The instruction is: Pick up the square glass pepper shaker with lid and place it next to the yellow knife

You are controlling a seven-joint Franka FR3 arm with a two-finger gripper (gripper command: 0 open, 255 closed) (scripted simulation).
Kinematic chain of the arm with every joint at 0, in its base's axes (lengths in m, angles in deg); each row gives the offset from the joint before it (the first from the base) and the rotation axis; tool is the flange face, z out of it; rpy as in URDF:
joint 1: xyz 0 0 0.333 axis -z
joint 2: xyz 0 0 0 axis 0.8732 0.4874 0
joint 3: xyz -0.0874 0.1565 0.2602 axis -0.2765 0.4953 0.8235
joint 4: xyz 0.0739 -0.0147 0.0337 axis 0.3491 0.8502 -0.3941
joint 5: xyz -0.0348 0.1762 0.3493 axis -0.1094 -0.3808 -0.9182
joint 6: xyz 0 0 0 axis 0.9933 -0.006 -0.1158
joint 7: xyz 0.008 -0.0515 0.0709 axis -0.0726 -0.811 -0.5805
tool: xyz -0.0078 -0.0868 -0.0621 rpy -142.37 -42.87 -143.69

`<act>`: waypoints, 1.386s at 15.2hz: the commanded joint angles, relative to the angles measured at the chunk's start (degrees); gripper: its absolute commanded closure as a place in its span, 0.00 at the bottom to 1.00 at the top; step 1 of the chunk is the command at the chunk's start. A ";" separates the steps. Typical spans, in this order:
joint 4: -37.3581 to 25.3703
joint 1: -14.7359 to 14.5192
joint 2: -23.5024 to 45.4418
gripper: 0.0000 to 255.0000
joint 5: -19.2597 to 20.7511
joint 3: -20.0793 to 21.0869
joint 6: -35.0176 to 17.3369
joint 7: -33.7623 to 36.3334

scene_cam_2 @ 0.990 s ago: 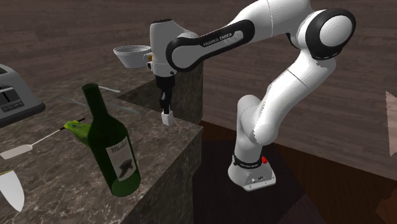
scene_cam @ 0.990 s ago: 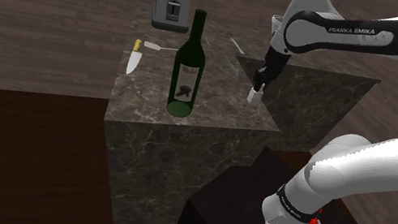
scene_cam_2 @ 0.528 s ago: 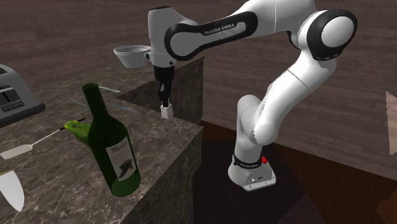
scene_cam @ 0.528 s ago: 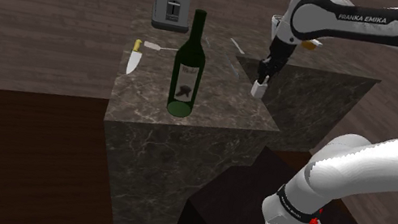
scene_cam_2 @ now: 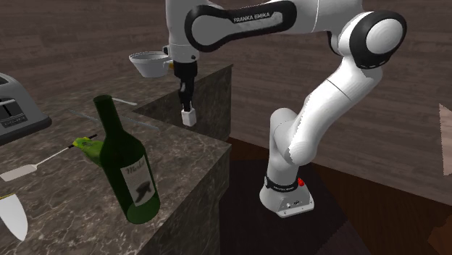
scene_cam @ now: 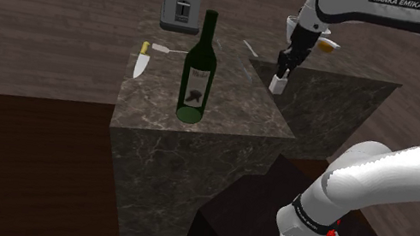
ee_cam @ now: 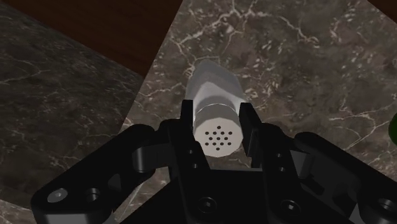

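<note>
— Largest first?
— Counter: dark veined stone block. White arm reaching in over it.

— Containers?
— Bottle: dark green, labelled, upright mid-counter; contents cannot be told. Toaster: grey, two slots, at the far edge in the shoulder view. Bowl: grey, behind the arm's wrist in the second exterior view; its inside is hidden.

— Knife?
— Knife: yellow handle, pale blade, flat near the counter's left edge in the shoulder view.

— The shaker?
— Shaker: plain pale grey, lid dotted with holes facing the wrist camera. It hangs straight down from the gripper, above the counter's right edge in the shoulder view, well apart from the knife, with the bottle between.

— And the gripper?
— Black fingers closed narrowly, one on each side of the lid end, clasping it.
</note>
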 commanded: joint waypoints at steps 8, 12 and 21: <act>-7.62 -0.24 0.95 1.00 -0.54 0.50 6.69 -0.46; -11.27 -0.35 1.72 1.00 -0.77 0.70 9.56 -0.67; -19.29 -2.26 13.33 1.00 -2.95 2.78 6.30 2.60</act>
